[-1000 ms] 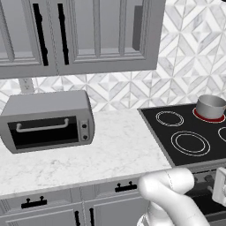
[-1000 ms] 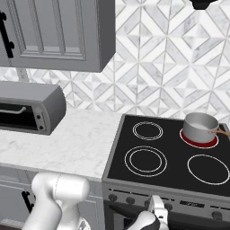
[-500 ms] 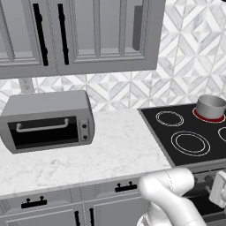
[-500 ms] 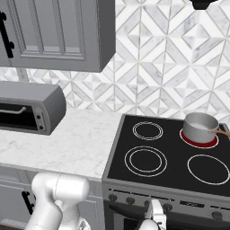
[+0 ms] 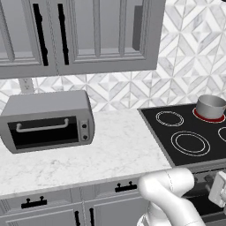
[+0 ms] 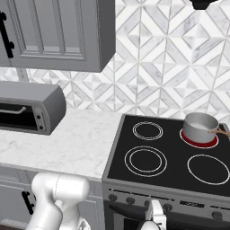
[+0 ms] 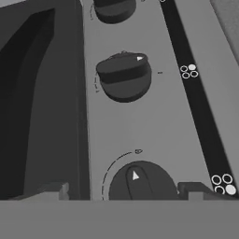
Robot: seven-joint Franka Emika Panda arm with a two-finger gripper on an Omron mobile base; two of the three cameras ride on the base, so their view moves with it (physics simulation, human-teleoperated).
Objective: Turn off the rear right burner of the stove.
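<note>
One small nudge lower, now holds the white two-finger gripper [image 7: 123,191] wide open around the round dark knob [image 7: 140,179], red glowing ring burner [image 6: 194,141] still lit.

Rear right burner [image 6: 199,137] glows red on stove [image 6: 170,161].

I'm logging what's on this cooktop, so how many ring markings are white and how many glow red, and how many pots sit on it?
White rings on the stove: 3 (rear left, front left, front right)
Red-glowing rings: 1, the rear right burner
Pots: 1, the grey pot on the red ring
Total: 5
</note>
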